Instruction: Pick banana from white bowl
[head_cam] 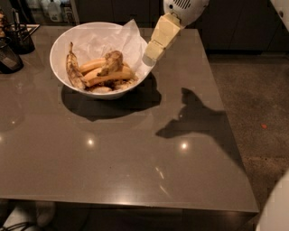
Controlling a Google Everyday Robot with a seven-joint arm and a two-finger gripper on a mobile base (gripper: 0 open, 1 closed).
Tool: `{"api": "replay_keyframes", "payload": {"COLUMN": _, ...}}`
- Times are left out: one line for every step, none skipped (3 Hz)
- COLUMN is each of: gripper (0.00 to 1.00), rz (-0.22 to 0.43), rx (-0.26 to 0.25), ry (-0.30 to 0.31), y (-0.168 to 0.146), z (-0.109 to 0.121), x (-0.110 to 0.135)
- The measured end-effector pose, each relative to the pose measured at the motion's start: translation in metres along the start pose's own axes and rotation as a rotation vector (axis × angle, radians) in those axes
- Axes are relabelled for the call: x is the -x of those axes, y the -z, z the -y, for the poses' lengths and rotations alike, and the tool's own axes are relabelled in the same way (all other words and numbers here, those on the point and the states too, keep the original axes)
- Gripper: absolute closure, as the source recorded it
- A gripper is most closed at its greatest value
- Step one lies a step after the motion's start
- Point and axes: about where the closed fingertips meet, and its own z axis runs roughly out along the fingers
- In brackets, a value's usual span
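nearest, at 5 o'clock in the view, a blurred white shape (276,208) cuts the corner. the grey-brown glossy surface (113,171) fills most of the view, with two small light spots on it. toward 3 o'clock on the surface lies the dark shadow (196,122) of the arm.

farther back, at about 11 o'clock on the surface, stands the white bowl (56,63), lined with crumpled white paper (123,39) that rises above its rim at 1 o'clock. the banana (111,62), stubby and mottled tan-brown, lies near the middle of the bowl, on top of the two smooth yellow-orange bananas (108,77). a thin blackened banana (72,70) curves along the bowl's inside at 9 o'clock.

the gripper (152,50), cream-coloured, slants down from 1 o'clock, its tip at the bowl's rim at 2 o'clock, beside the raised paper and apart from the banana. i cannot tell whether it is wide or narrow, nor whether it touches the rim. it holds nothing that shows. above it, the white wrist (184,7) leaves the top edge.

at 9 to 10 o'clock, by the surface's far left edge, stand dark containers (10,57).
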Motion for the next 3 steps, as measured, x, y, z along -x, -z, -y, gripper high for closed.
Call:
{"api": "replay_keyframes", "payload": {"gripper": 0.00, "rz": 0.022, "rx": 0.097, "ry": -0.118, "y": -0.026, "z": 0.005, "x": 0.014}}
{"api": "replay_keyframes", "payload": {"gripper": 0.00, "rz": 0.096, "rx": 0.179, "ry": -0.165, "y": -0.037, "z": 0.007, "x": 0.023}}
{"api": "replay_keyframes", "payload": {"gripper": 0.00, "rz": 0.119, "rx": 0.166, "ry": -0.187, "y": -0.032, "z": 0.003, "x": 0.027}}
